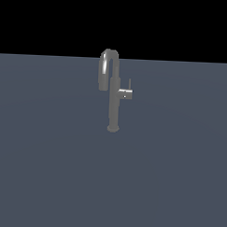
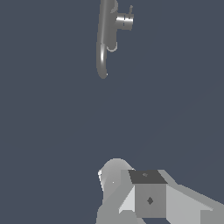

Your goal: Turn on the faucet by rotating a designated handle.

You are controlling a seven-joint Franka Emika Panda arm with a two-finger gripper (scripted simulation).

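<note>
The faucet (image 1: 114, 103) is a tall slim dark-grey column on a small round base, with an inverted-U gooseneck spout curving to the exterior view's left. The handle (image 1: 125, 92) is a short horizontal stub on the column's right side in the exterior view, with a thin pin lever pointing straight up. In the wrist view I see the faucet (image 2: 105, 37) from above and far off, with the handle (image 2: 124, 21) sticking out sideways. No gripper fingers show in either view, and nothing touches the faucet.
The faucet stands on a flat blue-grey floor (image 1: 47, 168). Grey blocky parts of the arm (image 2: 148, 197) fill one edge of the wrist view, well apart from the faucet.
</note>
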